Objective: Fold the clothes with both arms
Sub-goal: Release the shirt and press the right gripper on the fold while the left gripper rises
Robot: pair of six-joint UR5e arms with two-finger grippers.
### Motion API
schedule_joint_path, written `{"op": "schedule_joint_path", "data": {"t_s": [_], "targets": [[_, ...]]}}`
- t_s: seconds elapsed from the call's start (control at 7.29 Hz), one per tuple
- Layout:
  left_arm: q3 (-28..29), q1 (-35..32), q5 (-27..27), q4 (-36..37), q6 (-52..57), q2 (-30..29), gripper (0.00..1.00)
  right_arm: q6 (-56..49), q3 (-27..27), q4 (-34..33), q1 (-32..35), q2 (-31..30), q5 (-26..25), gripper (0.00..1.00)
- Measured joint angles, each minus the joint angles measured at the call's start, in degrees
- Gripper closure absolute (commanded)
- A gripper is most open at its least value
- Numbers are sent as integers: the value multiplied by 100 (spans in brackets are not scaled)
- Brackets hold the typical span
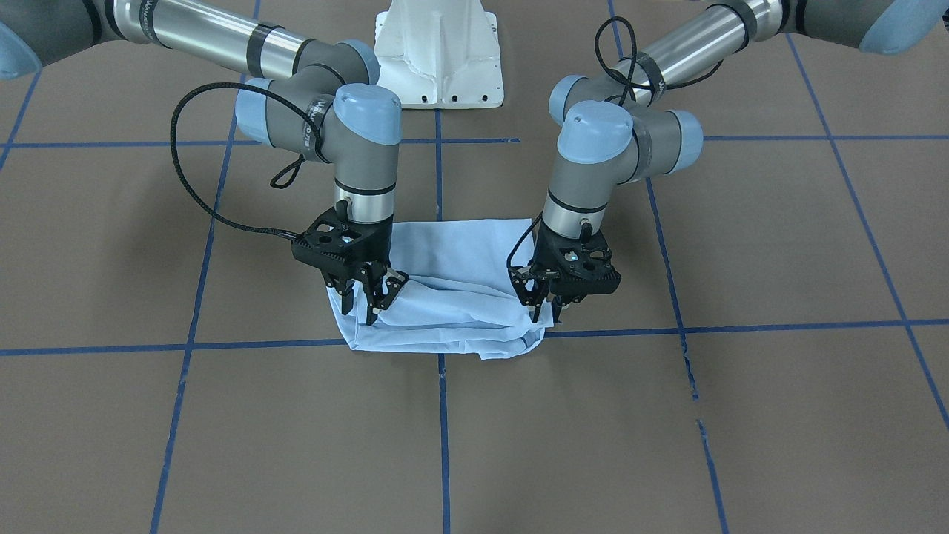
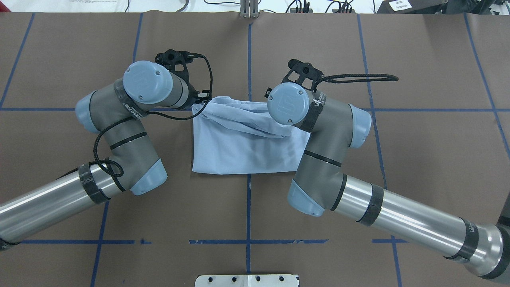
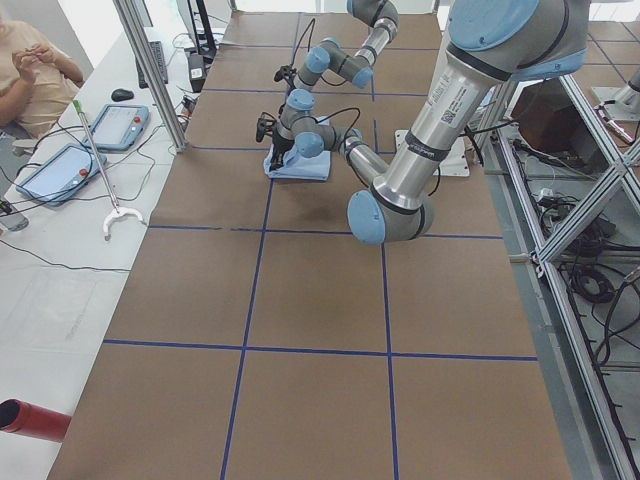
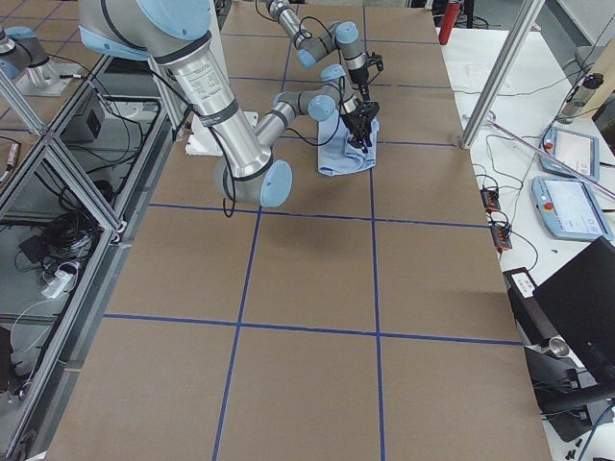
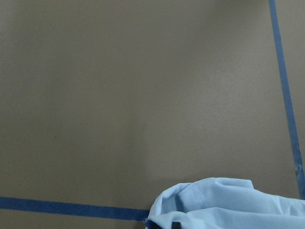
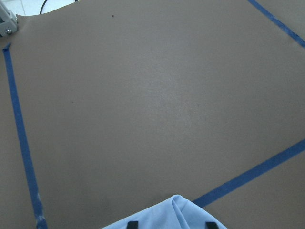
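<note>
The pale light-blue T-shirt (image 1: 460, 297) lies folded into a small rectangle at the table's middle (image 2: 243, 147). Its edge away from the robot is bunched and slightly raised between the two grippers. In the front-facing view my left gripper (image 1: 545, 304) is opening at the shirt's right corner, and my right gripper (image 1: 367, 300) at its left corner. Both point down. In the overhead view the wrists hide the fingers. The left wrist view shows a hemmed fold of the shirt (image 5: 224, 205) at its bottom edge. The right wrist view shows cloth (image 6: 171, 217) between dark fingertips (image 6: 131, 224).
The brown table cover (image 1: 741, 415) carries a grid of blue tape lines. The white pedestal base (image 1: 439, 52) stands behind the shirt. Beside the table, a seated person (image 3: 35, 65) and control tablets (image 3: 55, 165) occupy a white bench.
</note>
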Motion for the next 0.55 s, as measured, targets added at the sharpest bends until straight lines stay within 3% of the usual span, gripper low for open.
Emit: {"op": "schedule_joint_path", "data": {"t_s": [0.27, 0.55], "targets": [[-158, -353, -522, -53, 644, 139, 0, -452, 128, -8, 0, 100, 179, 0], [-204, -477, -703, -116, 801, 220, 0, -1034, 225, -25, -415, 121, 66, 0]]}}
